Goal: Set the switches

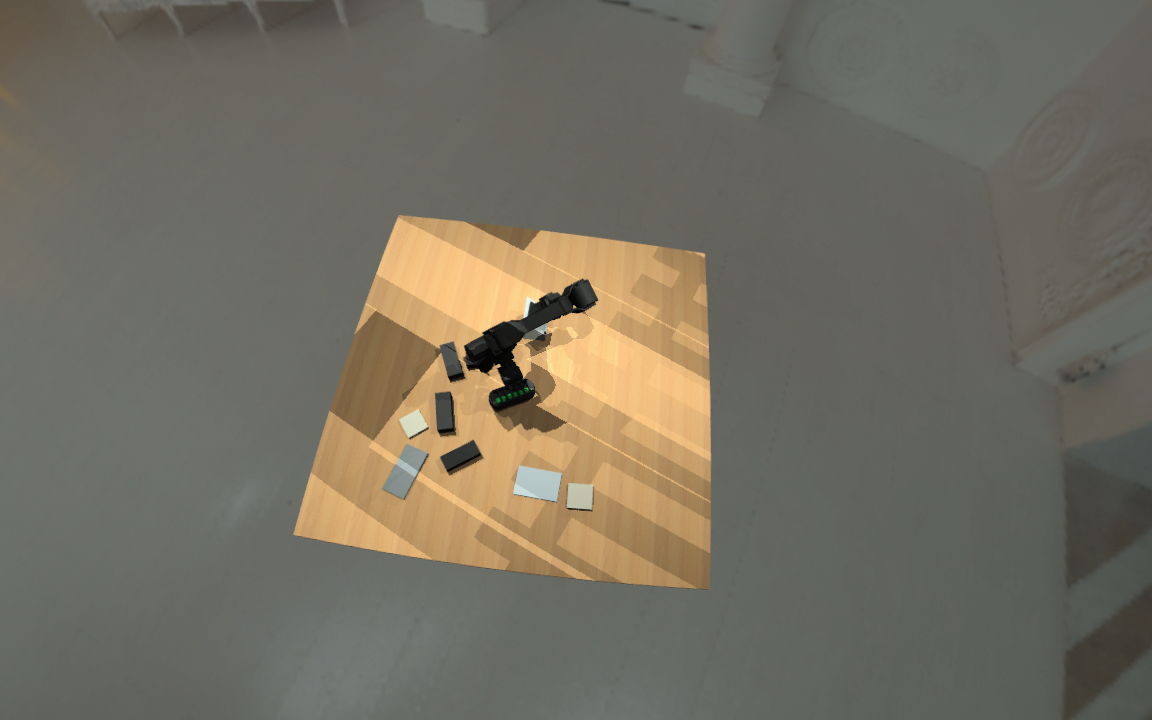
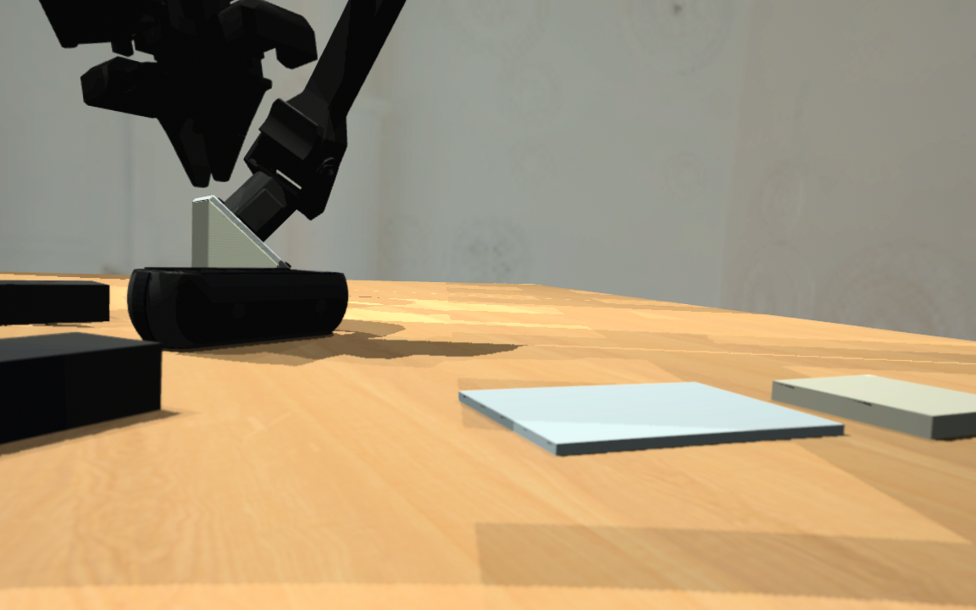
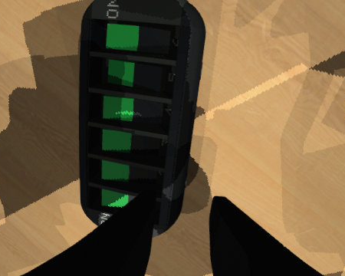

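The dark grey controller unit [image 1: 511, 394] [image 2: 249, 307] [image 3: 142, 9] sits on its base on the bench, top up. In the wrist view its six switches run in a column, green ends on the left beside the ON print, numbers on the right. I cannot tell for certain which end of each is pressed. The label below the switches is partly hidden. My gripper [image 2: 211, 181] [image 3: 183, 205] is partly open and empty, pointing down above the unit. In the wrist view its left finger covers part of the lowest switch; the right finger appears over the bench.
Dark blocks [image 1: 451, 360] [image 1: 444, 411] [image 1: 461, 456] lie left and front-left of the unit. A grey plate [image 1: 405, 471] and a cream tile [image 1: 413, 423] lie beyond them. A pale blue plate [image 1: 536, 483] [image 2: 651, 417] and another cream tile [image 1: 580, 497] [image 2: 893, 394] lie in front.
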Robot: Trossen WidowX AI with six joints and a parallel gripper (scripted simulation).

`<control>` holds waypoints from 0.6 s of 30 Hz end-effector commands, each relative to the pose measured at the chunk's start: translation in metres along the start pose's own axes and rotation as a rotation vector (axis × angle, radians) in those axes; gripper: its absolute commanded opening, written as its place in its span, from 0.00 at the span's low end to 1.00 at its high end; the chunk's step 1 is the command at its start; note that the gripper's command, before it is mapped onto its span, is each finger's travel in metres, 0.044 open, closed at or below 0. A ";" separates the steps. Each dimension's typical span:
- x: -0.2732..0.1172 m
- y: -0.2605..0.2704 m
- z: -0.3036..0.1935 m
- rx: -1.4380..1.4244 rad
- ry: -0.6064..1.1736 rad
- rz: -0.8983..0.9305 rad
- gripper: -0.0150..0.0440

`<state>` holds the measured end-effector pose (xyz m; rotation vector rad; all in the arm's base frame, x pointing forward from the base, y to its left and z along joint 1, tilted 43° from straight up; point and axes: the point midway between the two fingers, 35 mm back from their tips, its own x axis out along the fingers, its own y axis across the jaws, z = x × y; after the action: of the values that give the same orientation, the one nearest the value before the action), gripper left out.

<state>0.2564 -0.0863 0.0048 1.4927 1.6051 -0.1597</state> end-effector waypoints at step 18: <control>-0.046 0.009 0.001 0.001 -0.002 -0.002 0.78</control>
<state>0.2558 -0.0946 0.0181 1.5018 1.6268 -0.1564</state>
